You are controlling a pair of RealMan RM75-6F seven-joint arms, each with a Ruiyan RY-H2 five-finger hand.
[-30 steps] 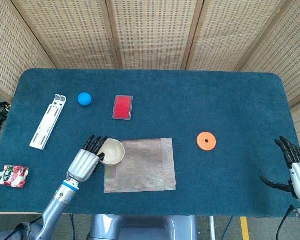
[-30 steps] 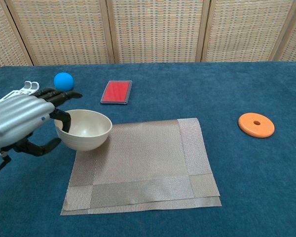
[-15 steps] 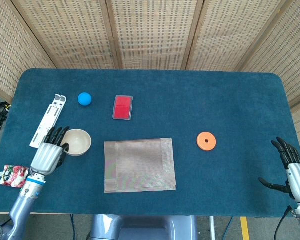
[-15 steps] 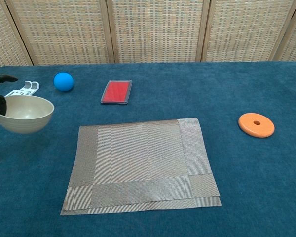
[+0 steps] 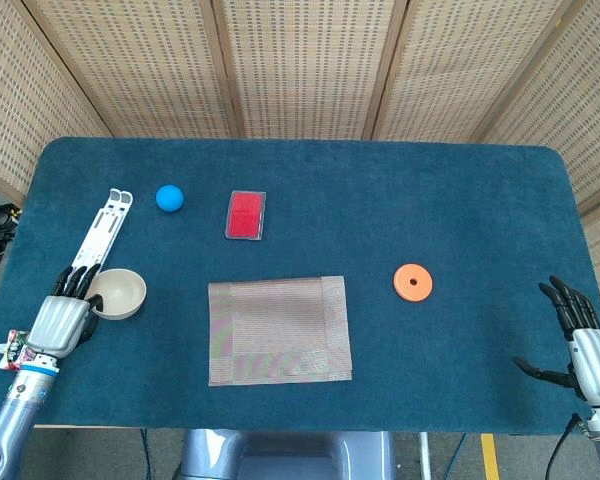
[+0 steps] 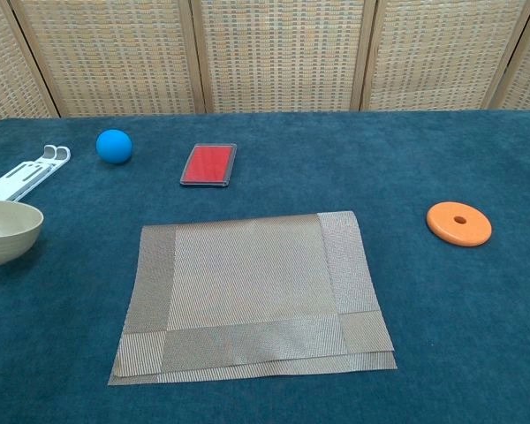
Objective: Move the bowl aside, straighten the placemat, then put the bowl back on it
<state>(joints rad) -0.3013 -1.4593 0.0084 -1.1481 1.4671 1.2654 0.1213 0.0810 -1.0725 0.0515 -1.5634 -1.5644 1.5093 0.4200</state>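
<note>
Beside bowl (image 5: 116,293), left hand (image 5: 58,322), seemingly gripping

No legible text, label, brand, number or sign appears in either view. The small red-and-white printed packet (image 5: 14,347) at the left edge of the blue-covered counter (image 5: 380,200) carries markings too small and blurred to read. The flat red rectangular case (image 6: 208,164) and the orange plastic disc (image 6: 459,223) show plain, unmarked surfaces.
</note>
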